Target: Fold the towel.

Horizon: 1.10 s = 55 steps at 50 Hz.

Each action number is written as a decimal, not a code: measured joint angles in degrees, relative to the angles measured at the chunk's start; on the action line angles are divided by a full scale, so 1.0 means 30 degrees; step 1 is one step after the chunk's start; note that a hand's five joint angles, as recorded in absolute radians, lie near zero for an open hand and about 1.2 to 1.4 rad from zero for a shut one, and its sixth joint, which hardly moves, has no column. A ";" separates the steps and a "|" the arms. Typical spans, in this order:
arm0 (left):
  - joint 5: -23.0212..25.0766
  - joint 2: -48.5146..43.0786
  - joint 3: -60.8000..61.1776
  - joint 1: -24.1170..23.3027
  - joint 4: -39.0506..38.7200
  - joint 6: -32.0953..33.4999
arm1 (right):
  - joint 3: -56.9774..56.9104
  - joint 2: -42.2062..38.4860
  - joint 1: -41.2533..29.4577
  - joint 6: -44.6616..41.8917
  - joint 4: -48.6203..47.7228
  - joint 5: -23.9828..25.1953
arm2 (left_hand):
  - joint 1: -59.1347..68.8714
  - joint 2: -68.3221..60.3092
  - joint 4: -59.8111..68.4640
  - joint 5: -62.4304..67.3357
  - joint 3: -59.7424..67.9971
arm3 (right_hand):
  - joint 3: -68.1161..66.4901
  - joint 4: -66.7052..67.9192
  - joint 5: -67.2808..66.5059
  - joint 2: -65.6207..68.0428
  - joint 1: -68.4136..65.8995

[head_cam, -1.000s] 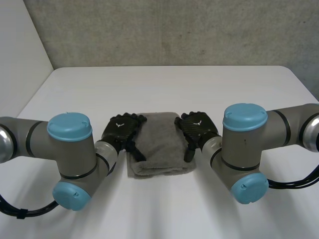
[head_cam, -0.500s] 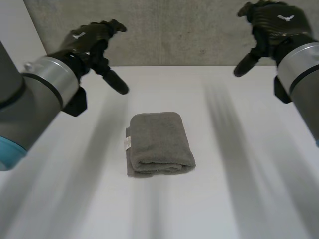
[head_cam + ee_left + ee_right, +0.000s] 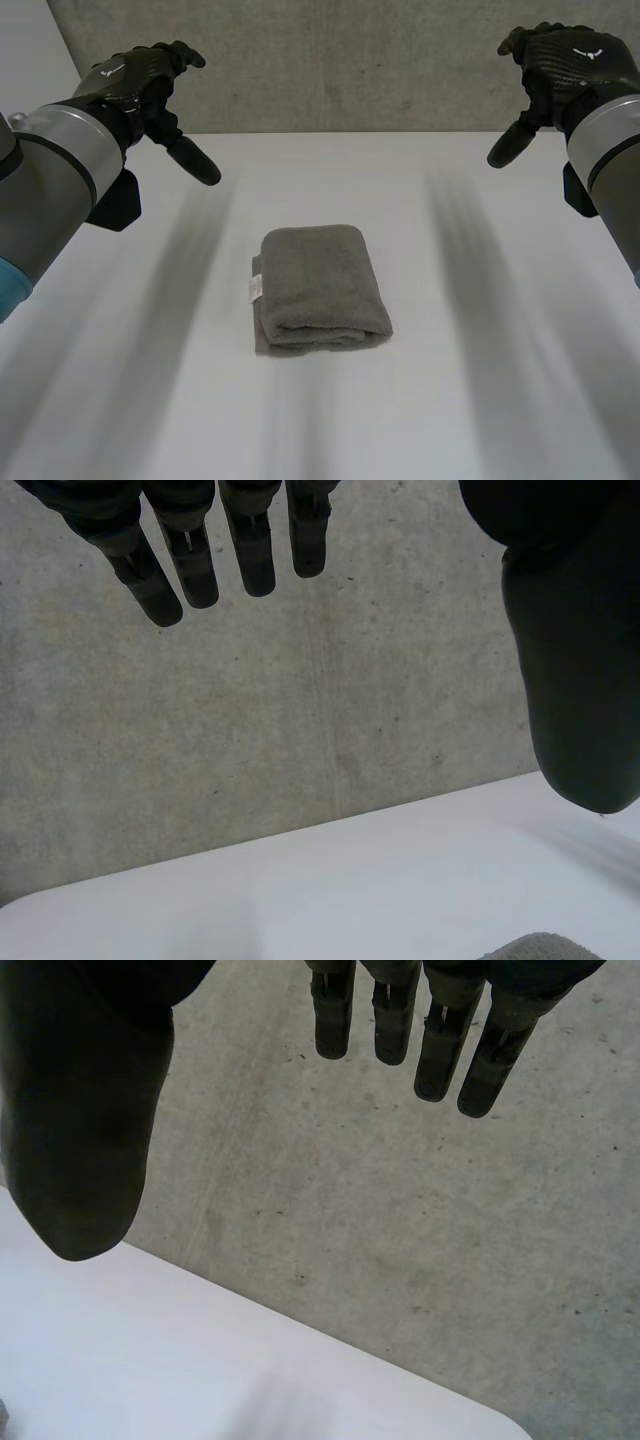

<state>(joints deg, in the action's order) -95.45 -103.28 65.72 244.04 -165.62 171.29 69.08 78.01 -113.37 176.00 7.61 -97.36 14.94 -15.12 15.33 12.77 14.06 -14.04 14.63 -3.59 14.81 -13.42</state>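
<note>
A grey towel lies folded into a thick rectangle in the middle of the white table, with a small white label on its left edge. My left hand hangs high above the table's far left, open, fingers straight and holding nothing. My right hand is raised at the far right, also open and empty, its fingers spread before the wall. Both hands are well clear of the towel. A sliver of the towel shows past the left thumb in the left wrist view.
A grey concrete wall stands behind the table's far edge. The table's left edge runs near a pale side wall.
Both hands have left the towel's sides, risen and swung outward to the upper corners. Since half a second ago they drifted slightly further apart. The towel has stayed put.
</note>
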 measured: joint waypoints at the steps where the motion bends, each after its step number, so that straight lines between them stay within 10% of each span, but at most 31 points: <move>1: 0.0008 0.0001 0.0003 0.0005 -0.0004 0.0006 | 0.0040 0.0000 -0.0025 -0.0008 -0.0004 0.0070 | -0.0002 0.0000 0.0000 -0.0002 0.0000 | 0.0000 0.0000 0.0002 0.0000 0.0000; 21: 0.0062 -0.0010 0.0153 0.0073 -0.0134 0.0124 | -0.0743 -0.7455 -0.3219 -0.0015 -0.0743 0.6797 | -0.0003 0.0000 0.0000 -0.0002 0.0000 | -0.1024 0.0894 -0.1300 0.0768 -0.1326; 30: 0.0067 0.0027 0.0150 0.0260 -0.0137 0.0135 | -0.3476 -1.1526 -0.4819 -0.0042 -0.1362 0.6136 | -0.0002 0.0000 0.0000 -0.0002 -0.0002 | -2.0356 2.0263 -2.0785 2.0226 -2.0826; 51: 0.0150 0.1572 0.0143 0.0888 -0.0191 0.0121 | -0.3086 -0.3828 -0.4346 -0.0398 -0.1451 0.7138 | -0.0009 0.0000 0.0000 -0.0002 -0.0002 | -2.0705 2.0592 -2.0956 2.0276 -2.1058; 55: 0.0148 0.1584 0.0202 0.0921 -0.0196 0.0120 | -0.1653 -0.4435 -0.4482 -0.1029 -0.1678 0.7089 | -0.0009 0.0000 0.0000 -0.0002 -0.0002 | -1.2223 1.2073 -1.2101 1.1582 -1.2384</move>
<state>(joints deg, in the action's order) -95.01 -98.53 66.32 246.81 -166.21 171.65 64.12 64.71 -126.82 172.91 2.57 -76.10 14.91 -15.12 15.33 12.76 14.05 -50.71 50.85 -39.89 49.55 -50.58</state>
